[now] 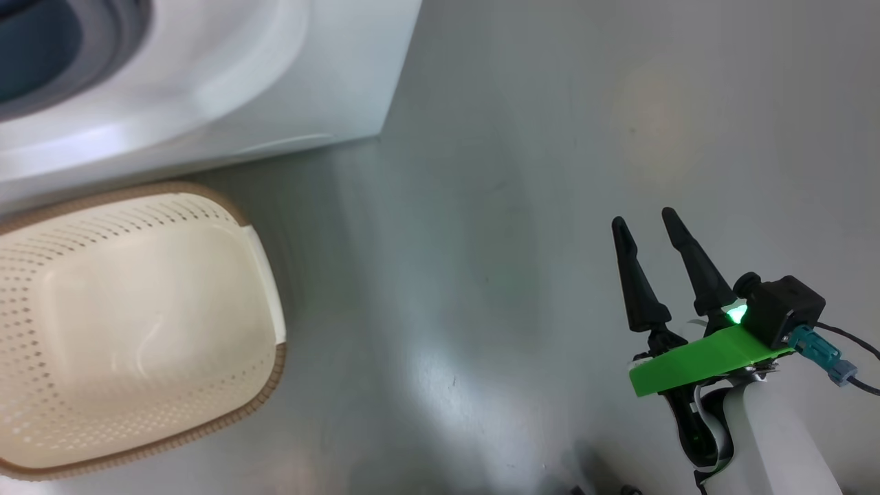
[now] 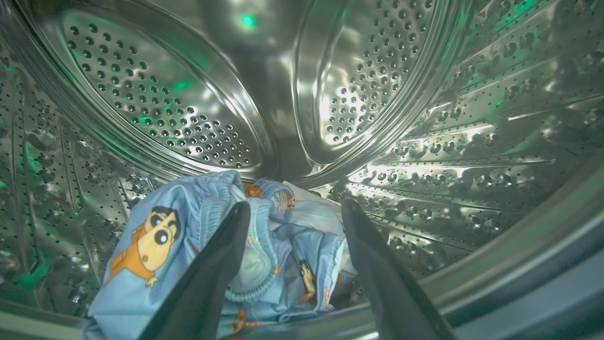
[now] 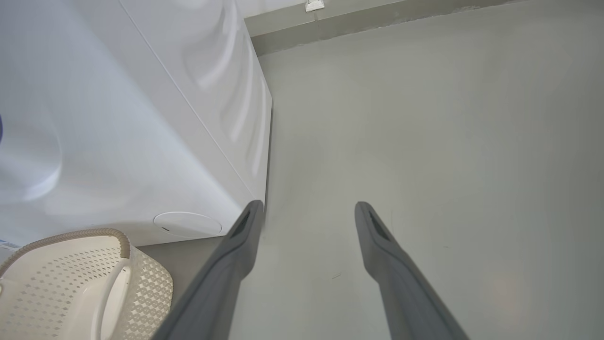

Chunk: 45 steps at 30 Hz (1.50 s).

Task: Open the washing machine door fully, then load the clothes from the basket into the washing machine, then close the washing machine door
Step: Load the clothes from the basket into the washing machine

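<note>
A light blue garment (image 2: pixel 151 236) printed with orange-and-yellow cartoon figures lies crumpled on the bottom of the steel drum (image 2: pixel 424 141) of the washing machine (image 1: pixel 240 82), close to the front lip. A sliver of paler cloth shows just behind it; what it belongs to cannot be told. The left gripper (image 2: pixel 296 204) reaches into the drum, its jaws spread wide with the blue folds lying between and under the two dark fingers; whether either finger touches the cloth cannot be told. Green light glints off the perforated metal.

Outside, the cream perforated basket (image 1: pixel 103 227) sits on the floor (image 1: pixel 515 137) just in front of the washer, its brown woven-look rim close to the white front panel and its pale bottom in full view. The grey-blue gasket (image 1: pixel 117 41) curves into the head view's top left corner.

The right gripper (image 1: pixel 643 216) hangs over bare floor well to the right of the basket and machine, jaws wide and holding nothing. Its wrist view takes in the basket (image 3: pixel 151 288) at lower left, a round white cover (image 3: pixel 187 224) low on the washer (image 3: pixel 118 118), and the smooth grey-green floor (image 3: pixel 424 118) running back to a darker strip (image 3: pixel 377 19) at the foot of the wall.
</note>
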### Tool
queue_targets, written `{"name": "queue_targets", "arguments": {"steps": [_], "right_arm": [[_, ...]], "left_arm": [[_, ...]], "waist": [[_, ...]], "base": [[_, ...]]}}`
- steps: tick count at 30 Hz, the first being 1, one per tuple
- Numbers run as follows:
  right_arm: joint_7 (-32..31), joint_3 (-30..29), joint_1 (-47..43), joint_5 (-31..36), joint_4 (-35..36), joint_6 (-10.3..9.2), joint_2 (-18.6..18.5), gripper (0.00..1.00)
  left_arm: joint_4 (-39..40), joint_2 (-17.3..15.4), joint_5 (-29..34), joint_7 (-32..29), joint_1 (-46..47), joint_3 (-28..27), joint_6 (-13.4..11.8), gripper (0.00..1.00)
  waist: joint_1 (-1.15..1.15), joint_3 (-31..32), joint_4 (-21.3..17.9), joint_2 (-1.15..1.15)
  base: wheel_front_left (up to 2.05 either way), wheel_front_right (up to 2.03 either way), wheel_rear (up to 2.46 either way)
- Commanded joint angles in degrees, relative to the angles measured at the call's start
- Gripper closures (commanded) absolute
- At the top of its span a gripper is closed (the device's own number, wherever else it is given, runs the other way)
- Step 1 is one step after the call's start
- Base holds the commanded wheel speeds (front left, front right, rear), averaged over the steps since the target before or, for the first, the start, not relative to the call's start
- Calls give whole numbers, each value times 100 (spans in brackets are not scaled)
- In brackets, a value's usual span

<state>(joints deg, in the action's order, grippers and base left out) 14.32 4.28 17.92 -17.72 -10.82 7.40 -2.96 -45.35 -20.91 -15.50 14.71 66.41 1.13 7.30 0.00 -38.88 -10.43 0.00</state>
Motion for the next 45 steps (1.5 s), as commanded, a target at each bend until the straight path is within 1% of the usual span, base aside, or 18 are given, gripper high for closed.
{"name": "queue_targets", "arguments": {"steps": [1,4,11,16,17,26,29,33,39,45], "right_arm": [[68,82,-85,58,66,9,8,0],[68,75,-112,66,32,9,4,0],[68,87,-168,61,-65,9,-32,0],[68,90,-265,46,-111,9,-44,0],[68,95,-315,41,-121,9,-48,0],[68,146,-563,35,-140,9,-107,0],[68,172,-655,45,-129,9,-111,0],[68,189,-807,64,-120,9,-128,0],[68,255,-981,168,-36,9,-186,0],[68,276,-1142,242,-42,9,-224,0]], "left_arm": [[221,-211,-28,29,-289,-141,-34,0],[313,-125,-41,29,-541,-193,-44,0],[758,61,-56,29,-1476,-444,-98,0],[1326,261,-48,29,-2266,-685,-173,0],[1579,356,-32,29,-2610,-773,-201,0],[2684,701,159,29,-4078,-1060,-323,0],[3090,869,138,29,-4626,-1265,-396,0],[3634,1092,245,29,-5365,-1405,-427,0],[4113,1399,395,29,-6293,-1460,-446,0],[4429,1637,371,29,-6957,-1556,-581,0]], "waist": [[0,303,135,0],[0,454,178,0],[0,965,238,0],[0,1365,265,0],[0,1545,274,0],[0,2324,325,0],[0,2595,306,0],[0,2912,317,0],[0,3314,328,0],[0,3662,318,0]], "base": [[0,0,0],[0,0,0],[0,0,0],[0,0,0],[0,0,0],[0,0,0],[0,0,0],[0,0,0],[0,0,0],[0,0,0]]}}
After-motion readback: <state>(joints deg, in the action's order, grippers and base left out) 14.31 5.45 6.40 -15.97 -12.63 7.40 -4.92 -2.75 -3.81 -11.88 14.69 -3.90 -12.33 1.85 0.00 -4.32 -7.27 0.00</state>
